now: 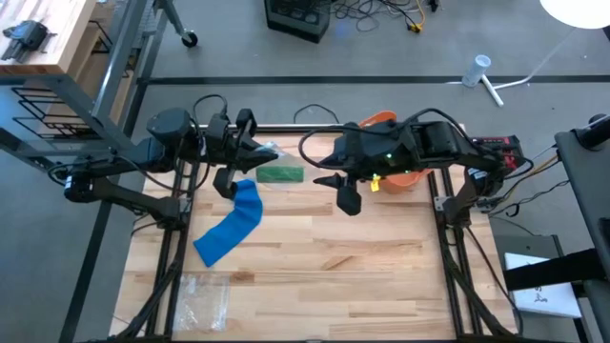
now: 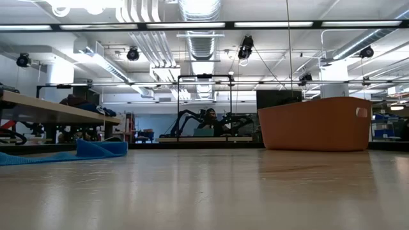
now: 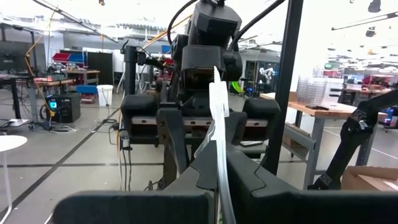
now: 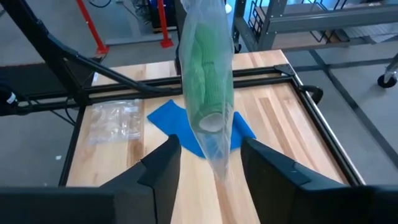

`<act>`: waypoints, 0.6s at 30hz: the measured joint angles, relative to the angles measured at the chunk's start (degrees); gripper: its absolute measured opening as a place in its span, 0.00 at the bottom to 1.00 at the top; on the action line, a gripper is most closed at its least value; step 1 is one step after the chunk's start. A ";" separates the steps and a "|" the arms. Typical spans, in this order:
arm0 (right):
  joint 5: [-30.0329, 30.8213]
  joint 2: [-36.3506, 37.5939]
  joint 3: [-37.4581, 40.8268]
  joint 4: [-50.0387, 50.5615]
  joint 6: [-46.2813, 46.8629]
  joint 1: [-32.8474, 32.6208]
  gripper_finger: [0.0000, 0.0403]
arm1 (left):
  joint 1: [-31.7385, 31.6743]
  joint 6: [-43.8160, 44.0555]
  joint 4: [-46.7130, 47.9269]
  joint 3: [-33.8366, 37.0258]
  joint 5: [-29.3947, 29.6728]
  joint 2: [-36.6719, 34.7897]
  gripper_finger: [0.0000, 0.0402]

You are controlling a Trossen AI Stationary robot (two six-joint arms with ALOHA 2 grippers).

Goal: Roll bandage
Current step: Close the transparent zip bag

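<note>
Above the desk (image 1: pixel 315 257), the high view shows the left claw (image 1: pixel 255 152) pinched shut on a clear bag (image 1: pixel 272 155) holding the green bandage (image 1: pixel 280 174), with a blue cloth (image 1: pixel 232 227) just below. Right claw (image 1: pixel 335 183) hangs nearby. Low down, an orange bin (image 2: pixel 315 123) stands far right. Right wrist: fingers (image 4: pixel 163 163) partly open around the bag's tip. No writing is readable.
</note>
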State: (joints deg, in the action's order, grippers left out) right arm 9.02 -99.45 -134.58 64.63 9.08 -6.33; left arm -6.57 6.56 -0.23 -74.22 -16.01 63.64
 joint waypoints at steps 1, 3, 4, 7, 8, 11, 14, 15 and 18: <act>0.00 -0.03 0.02 -0.04 0.00 0.00 0.38 | 0.00 -0.01 0.00 0.00 0.00 0.00 0.00; 0.02 -0.40 -0.01 -0.42 -0.04 0.08 0.35 | 0.00 -0.01 0.00 0.00 0.00 0.00 0.00; 0.04 -0.59 -0.02 -0.44 -0.30 0.17 0.33 | 0.00 -0.01 0.00 0.00 0.00 0.00 0.00; 0.02 -1.05 0.18 -0.17 -2.30 0.37 0.25 | 0.00 -0.01 0.01 0.00 -0.01 -0.15 0.00; 0.11 -1.48 0.22 -0.20 -2.76 0.37 0.21 | 0.00 -0.03 -0.01 0.02 -0.02 -0.21 0.00; 1.83 -1.60 0.22 0.05 -3.02 0.35 0.08 | 0.00 -0.03 0.07 0.04 -0.01 -0.72 0.00; 2.14 -1.35 0.22 -0.05 -3.07 0.33 0.02 | 0.00 -1.43 0.04 0.04 0.00 -1.53 0.00; 2.16 -1.17 0.22 -0.03 -2.82 0.33 0.02 | 0.00 -2.27 0.01 0.04 0.00 -1.73 0.00; 2.61 -1.06 0.22 0.05 -3.18 0.33 0.01 | 0.00 -3.58 -0.06 0.04 0.04 -2.27 0.00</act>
State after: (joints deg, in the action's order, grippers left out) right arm 11.63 -100.51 -134.37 64.69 5.91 -6.00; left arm -6.57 2.98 -0.29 -74.17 -15.97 61.36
